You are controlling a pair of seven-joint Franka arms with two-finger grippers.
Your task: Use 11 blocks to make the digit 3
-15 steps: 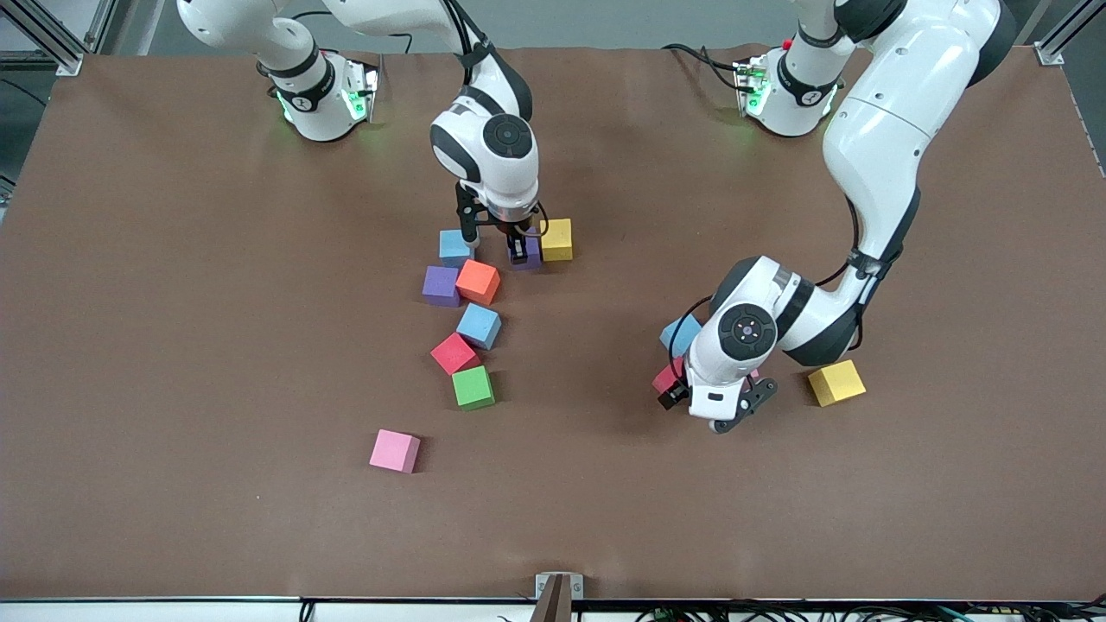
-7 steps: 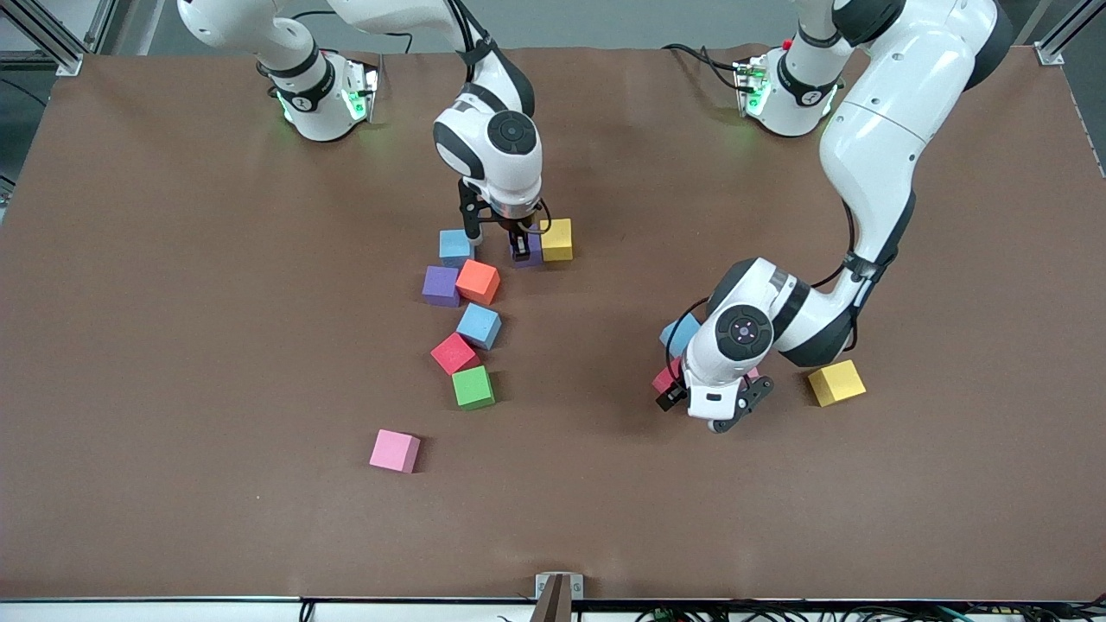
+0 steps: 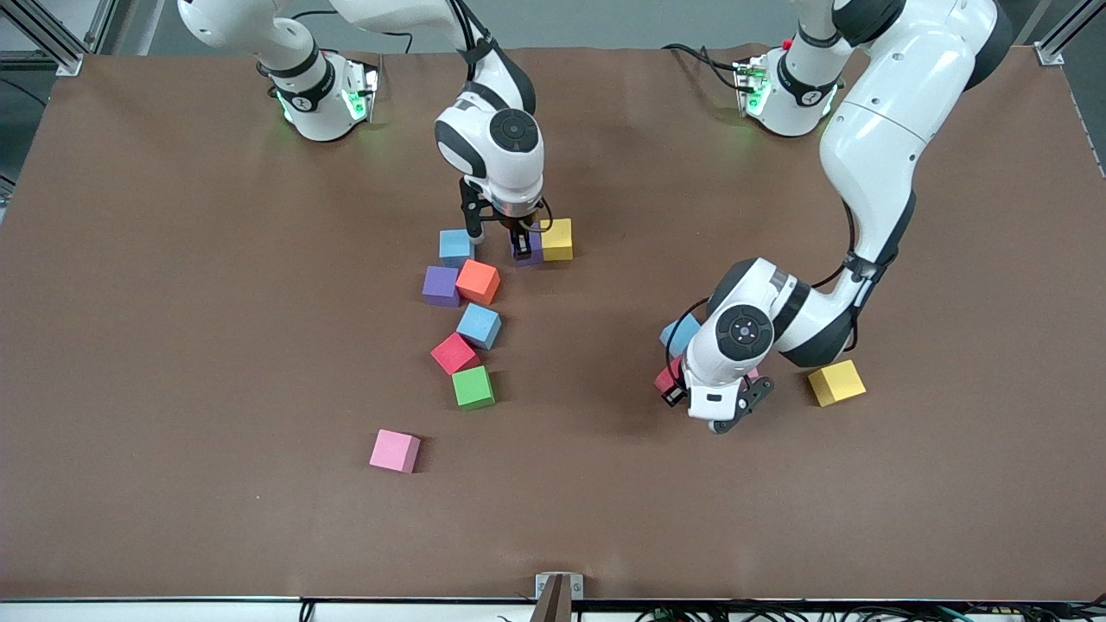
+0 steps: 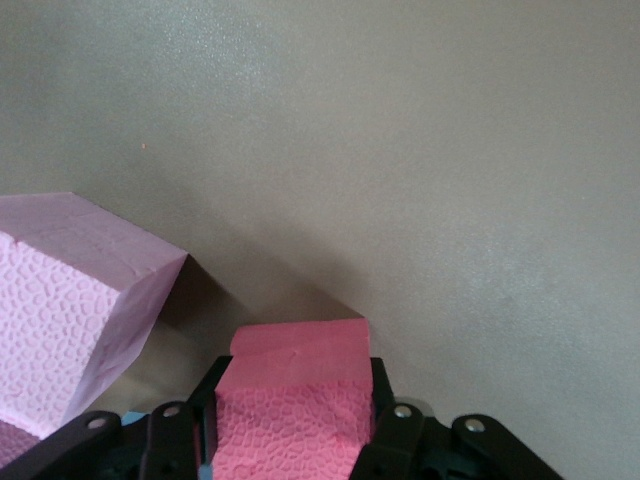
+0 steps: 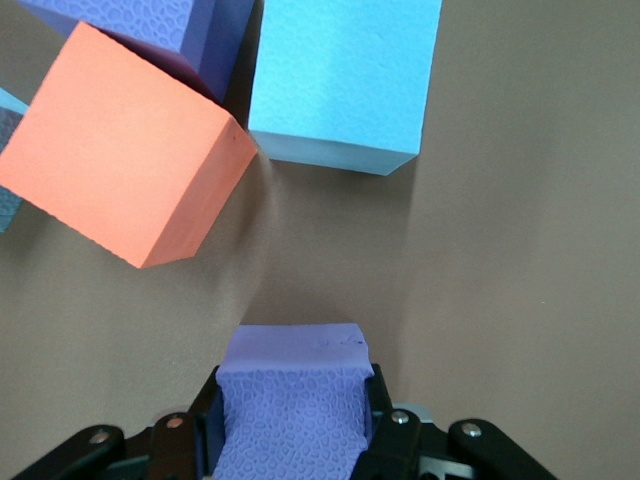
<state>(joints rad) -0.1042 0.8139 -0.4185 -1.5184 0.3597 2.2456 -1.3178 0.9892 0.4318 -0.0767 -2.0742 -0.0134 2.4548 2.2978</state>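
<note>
One brown table (image 3: 173,345), grey floor (image 3: 587,22) past it

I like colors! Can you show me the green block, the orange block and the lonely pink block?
green block (image 3: 473,386), front view, middle of its top face
orange block (image 3: 478,281), front view, middle of its top face
pink block (image 3: 395,450), front view, middle of its top face

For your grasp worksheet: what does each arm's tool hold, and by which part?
Left tool: red block, gripped across two opposite side faces. Right tool: purple block, likewise by two opposite side faces.
</note>
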